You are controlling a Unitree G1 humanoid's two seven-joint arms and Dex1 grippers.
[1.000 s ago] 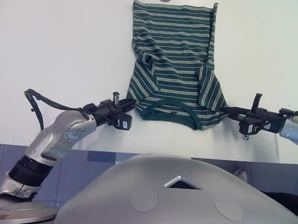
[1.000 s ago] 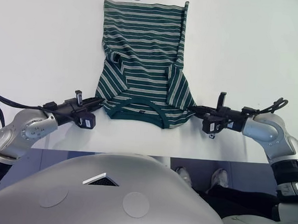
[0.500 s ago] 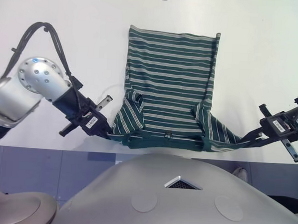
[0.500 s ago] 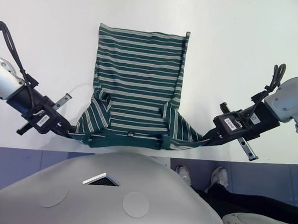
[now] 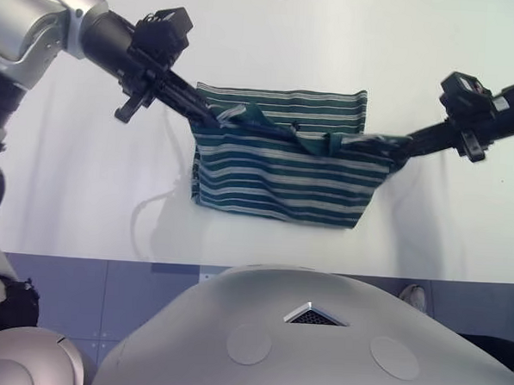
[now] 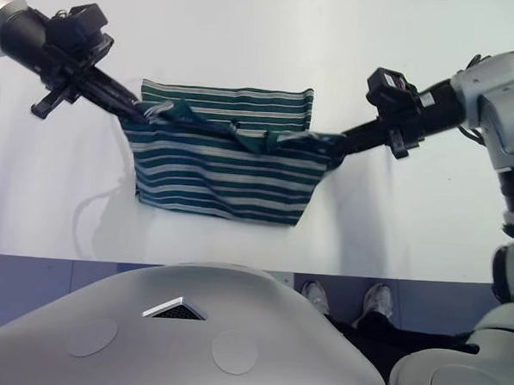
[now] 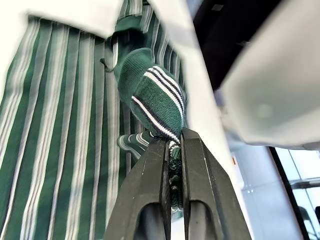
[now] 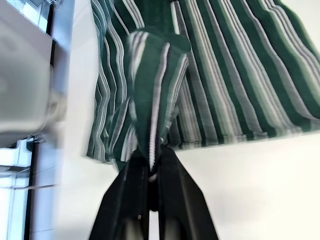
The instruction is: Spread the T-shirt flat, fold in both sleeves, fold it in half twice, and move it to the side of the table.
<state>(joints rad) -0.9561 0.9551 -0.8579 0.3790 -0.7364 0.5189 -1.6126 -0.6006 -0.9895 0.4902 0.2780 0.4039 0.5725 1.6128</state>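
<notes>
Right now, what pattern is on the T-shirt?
The T-shirt is dark green with thin white stripes, clearest in the left eye view.

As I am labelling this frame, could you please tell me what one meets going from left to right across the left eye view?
The left gripper, shut on a corner of cloth → the T-shirt → the right gripper, shut on the opposite corner.

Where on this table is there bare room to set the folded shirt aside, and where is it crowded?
Bare table lies left of the T-shirt, past the left gripper, and right of it, past the right gripper. The middle is crowded: both grippers are shut on the shirt's lifted edge.
</notes>
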